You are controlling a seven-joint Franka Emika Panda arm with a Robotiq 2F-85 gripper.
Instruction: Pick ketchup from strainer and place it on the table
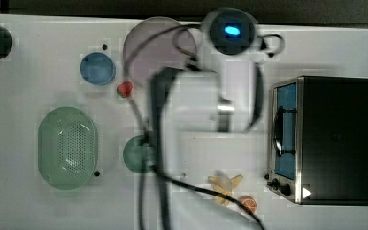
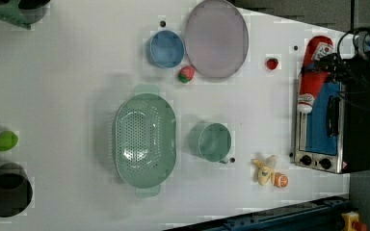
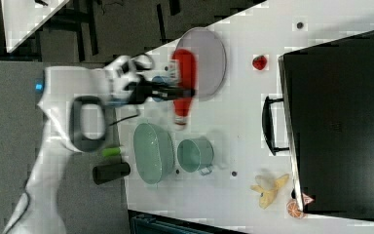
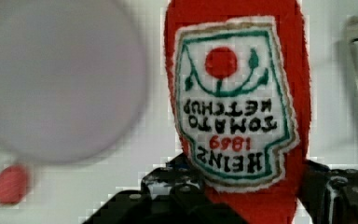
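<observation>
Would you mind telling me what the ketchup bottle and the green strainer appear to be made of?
The ketchup bottle looks like soft fabric, perhaps felt: its red edges are fuzzy and its label seems stitched on like an embroidered patch. The strainer looks like pale green moulded plastic with a smooth, slightly glossy finish and evenly punched holes across its bottom.

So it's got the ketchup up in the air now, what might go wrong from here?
The ketchup, gripped in the end effector, hangs over the table between the plate and the toaster oven. Set down upright, it could topple toward the strawberry.
</observation>
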